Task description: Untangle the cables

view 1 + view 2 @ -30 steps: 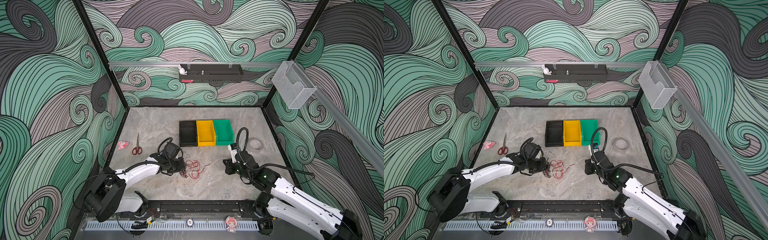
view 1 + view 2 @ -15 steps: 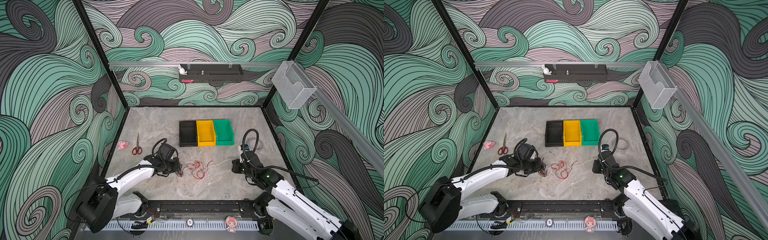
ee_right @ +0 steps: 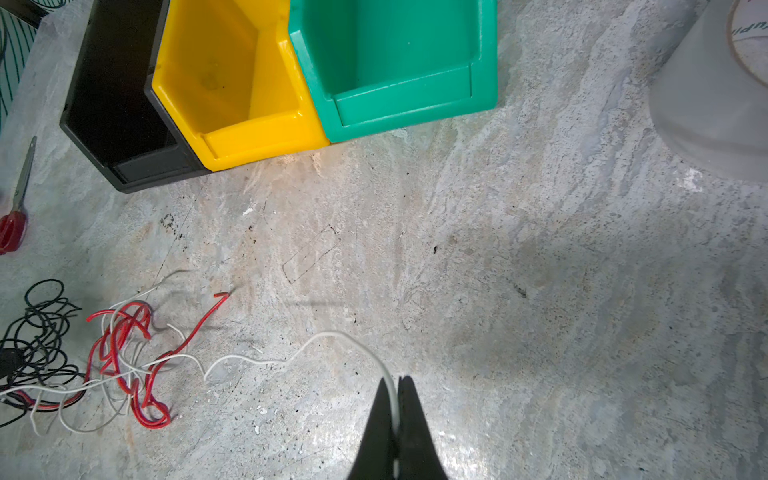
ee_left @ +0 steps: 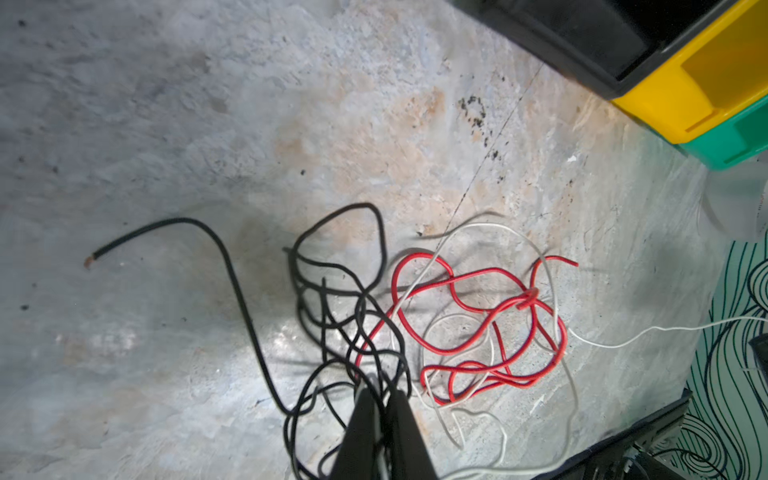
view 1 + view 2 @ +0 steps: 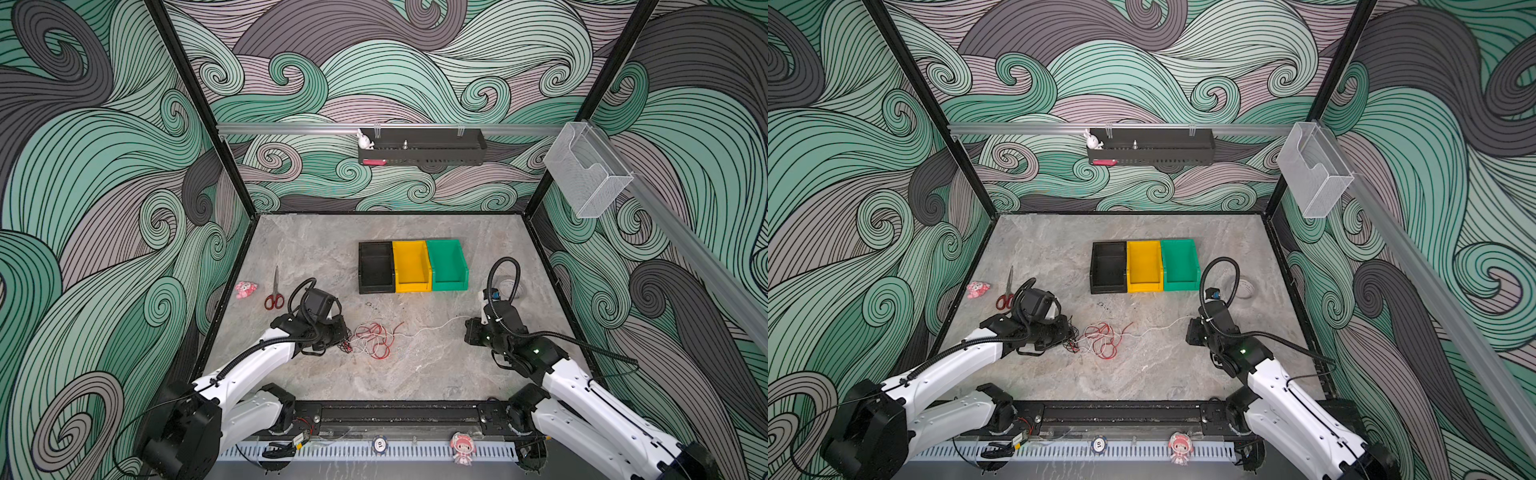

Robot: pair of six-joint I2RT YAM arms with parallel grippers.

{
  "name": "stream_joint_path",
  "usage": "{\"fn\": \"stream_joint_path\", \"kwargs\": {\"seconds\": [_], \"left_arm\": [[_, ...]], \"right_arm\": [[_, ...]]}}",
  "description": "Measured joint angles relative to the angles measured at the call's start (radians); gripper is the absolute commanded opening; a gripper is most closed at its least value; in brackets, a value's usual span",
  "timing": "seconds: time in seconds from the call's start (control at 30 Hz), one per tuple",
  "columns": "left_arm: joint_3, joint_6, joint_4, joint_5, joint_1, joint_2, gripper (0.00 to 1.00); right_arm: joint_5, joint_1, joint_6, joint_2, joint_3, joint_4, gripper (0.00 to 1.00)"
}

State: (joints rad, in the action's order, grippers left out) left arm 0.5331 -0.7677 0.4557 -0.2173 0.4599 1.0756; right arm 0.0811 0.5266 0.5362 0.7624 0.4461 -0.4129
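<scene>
With right gripper (image 3: 398, 381) clamped on white cable (image 3: 330, 333) and left gripper (image 4: 382, 390) narrowly nipping black cable (image 4: 243, 307), we advise slow, low separation

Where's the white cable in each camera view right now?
Top view: white cable runs rightward from red cable.
Top view: same stretch.
Left wrist: trails off beyond red cable.
Right wrist: arcs into right gripper.
Landmark: yellow bin.

Both top views are bright and sharp, a bit bent near the edges. Wrist views show shiny glare on the table (image 4: 124, 340), soft shadows beside the cables (image 4: 527, 298), and blurry corners.
</scene>
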Motion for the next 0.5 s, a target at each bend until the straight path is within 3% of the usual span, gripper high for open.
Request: {"fn": "stream_joint_path", "kwargs": {"seconds": [0.3,0.5], "left_arm": [[0.007,0.010,0.047,-0.039,-0.002,-0.027,0.47],[0.072,0.045,0.068,-0.061,-0.002,-0.111,0.50]], "right_arm": [[-0.141,-0.001,0.009,-0.030,-0.006,0.068,0.00],[-0.237,-0.001,0.023,-0.041,-0.002,0.088,0.00]]}}
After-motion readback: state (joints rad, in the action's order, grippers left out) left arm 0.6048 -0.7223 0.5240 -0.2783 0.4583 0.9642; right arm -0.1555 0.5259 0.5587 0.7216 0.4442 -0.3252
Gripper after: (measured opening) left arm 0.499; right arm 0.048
